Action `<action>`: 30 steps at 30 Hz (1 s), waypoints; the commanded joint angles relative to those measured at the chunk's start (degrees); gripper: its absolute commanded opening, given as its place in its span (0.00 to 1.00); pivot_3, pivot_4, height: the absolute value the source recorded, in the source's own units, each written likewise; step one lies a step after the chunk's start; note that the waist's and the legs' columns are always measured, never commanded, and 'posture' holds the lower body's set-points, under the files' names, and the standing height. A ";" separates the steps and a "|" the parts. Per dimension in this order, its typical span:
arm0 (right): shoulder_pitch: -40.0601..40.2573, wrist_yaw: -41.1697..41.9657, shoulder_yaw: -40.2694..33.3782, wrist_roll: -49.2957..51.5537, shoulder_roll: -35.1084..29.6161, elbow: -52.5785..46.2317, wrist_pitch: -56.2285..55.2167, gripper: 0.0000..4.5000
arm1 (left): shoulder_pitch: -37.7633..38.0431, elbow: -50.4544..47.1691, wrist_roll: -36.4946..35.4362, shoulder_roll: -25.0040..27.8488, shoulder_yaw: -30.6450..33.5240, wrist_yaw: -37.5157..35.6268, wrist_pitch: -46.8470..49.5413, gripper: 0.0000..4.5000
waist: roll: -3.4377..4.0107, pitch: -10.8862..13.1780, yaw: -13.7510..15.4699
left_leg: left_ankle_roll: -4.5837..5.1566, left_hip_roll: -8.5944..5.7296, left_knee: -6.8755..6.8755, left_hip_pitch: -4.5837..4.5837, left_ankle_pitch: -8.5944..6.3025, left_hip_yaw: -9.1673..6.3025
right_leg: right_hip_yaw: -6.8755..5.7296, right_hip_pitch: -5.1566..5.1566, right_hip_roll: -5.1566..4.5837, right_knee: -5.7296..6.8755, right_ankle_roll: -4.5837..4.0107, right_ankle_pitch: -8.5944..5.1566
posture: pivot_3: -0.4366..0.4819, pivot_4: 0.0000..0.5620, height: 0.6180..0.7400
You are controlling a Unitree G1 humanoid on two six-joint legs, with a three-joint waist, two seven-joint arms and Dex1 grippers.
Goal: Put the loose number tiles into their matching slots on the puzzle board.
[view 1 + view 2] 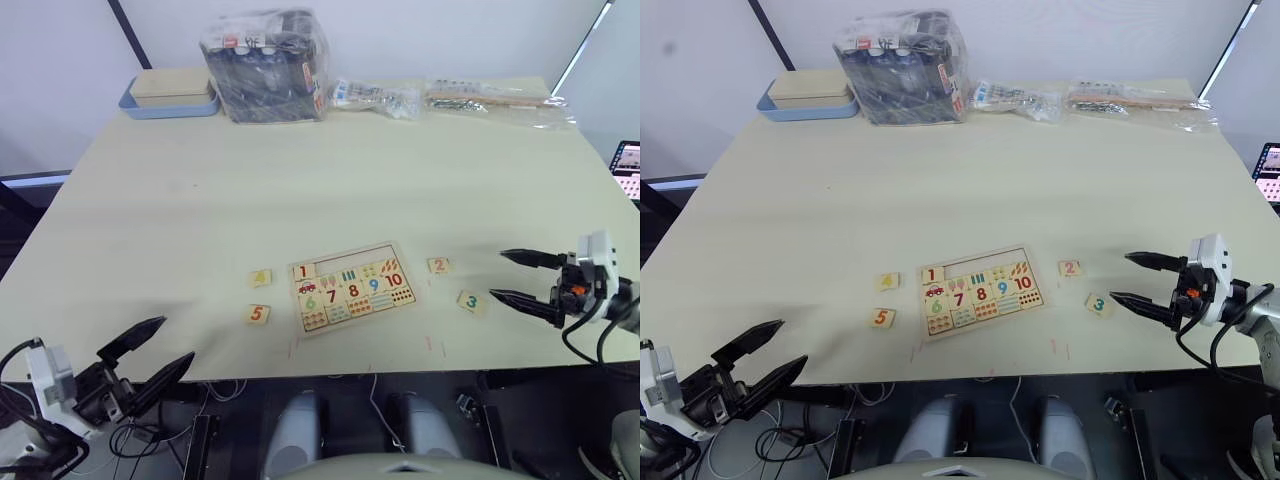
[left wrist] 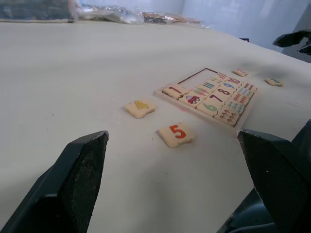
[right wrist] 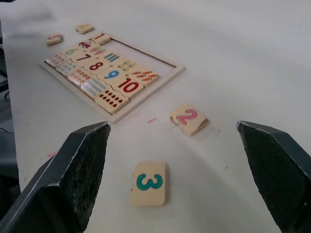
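The puzzle board [image 1: 350, 288] lies near the table's front edge, and the tile numbered 1 [image 1: 303, 271] sits in its top row. The other slots [image 1: 352, 260] of that row are bare. Of the loose number tiles, the 4 [image 1: 260, 278] and the 5 [image 1: 259, 314] lie left of the board. The 2 [image 1: 438, 265] and the 3 [image 1: 471, 301] lie to its right. My left gripper [image 1: 172, 342] hangs open off the table's front left, holding nothing. My right gripper [image 1: 498, 274] is open just right of the 3 [image 3: 149, 183], pointing at it and the 2 [image 3: 188, 118].
At the table's back stand a pale box on a blue tray [image 1: 170, 92], a plastic bag of dark items [image 1: 268, 65] and some clear packets [image 1: 375, 97]. A lit screen [image 1: 628, 168] shows beyond the table's right edge.
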 commanded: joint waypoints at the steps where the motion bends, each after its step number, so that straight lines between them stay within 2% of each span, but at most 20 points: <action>1: -0.80 0.67 -0.04 0.75 -2.51 -2.72 1.38 0.97 | 0.26 -1.17 -1.07 1.23 -0.64 -2.19 0.94 1.00 | 0.01 0.01 0.00 | 0.00 0.00 -0.01 0.00 0.00 0.01 | 0.01 0.00 0.00 0.00 0.00 0.00 | 0.48 0.27 1.00; 8: -4.45 -1.98 8.67 -6.62 -5.52 -5.98 3.52 0.97 | -1.49 -1.39 -2.95 5.34 -1.56 -8.37 3.50 1.00 | 0.03 0.00 -0.02 | 0.02 0.04 0.01 0.02 -0.01 0.02 | 0.01 -0.04 0.03 0.01 0.01 0.00 | 0.48 0.27 1.00; 13: -13.33 -2.58 16.70 -12.99 -5.57 -1.75 5.02 0.97 | -3.68 0.26 -1.50 5.41 -1.48 -10.94 0.19 1.00 | 0.05 0.02 -0.09 | 0.02 0.02 0.00 -0.02 -0.02 0.13 | 0.10 -0.10 0.01 0.00 -0.01 0.01 | 0.48 0.27 1.00; 17: -21.41 2.02 22.67 -15.49 -4.52 5.01 5.36 0.97 | -4.15 -0.21 -2.65 5.48 -1.46 -12.34 0.93 1.00 | 0.05 0.02 -0.14 | 0.02 0.02 0.00 -0.01 -0.02 0.16 | 0.12 -0.10 0.02 0.00 -0.02 0.02 | 0.48 0.27 1.00; 24: -34.94 7.05 29.77 -23.03 1.11 25.15 -6.06 0.97 | -2.78 -2.63 -5.83 5.88 0.87 -13.24 3.23 1.00 | 0.06 0.05 -0.08 | 0.02 0.01 -0.01 -0.03 -0.02 0.19 | 0.14 -0.09 0.03 0.01 -0.02 0.03 | 0.48 0.27 1.00; 30: -39.77 9.53 31.10 -26.00 4.83 35.93 -13.29 0.97 | -0.94 -3.46 -6.24 5.15 1.53 -12.86 3.05 1.00 | 0.08 0.07 -0.74 | 0.02 0.01 -0.02 -0.01 -0.02 0.21 | 0.16 -0.08 0.07 0.01 -0.03 0.03 | 0.48 0.27 1.00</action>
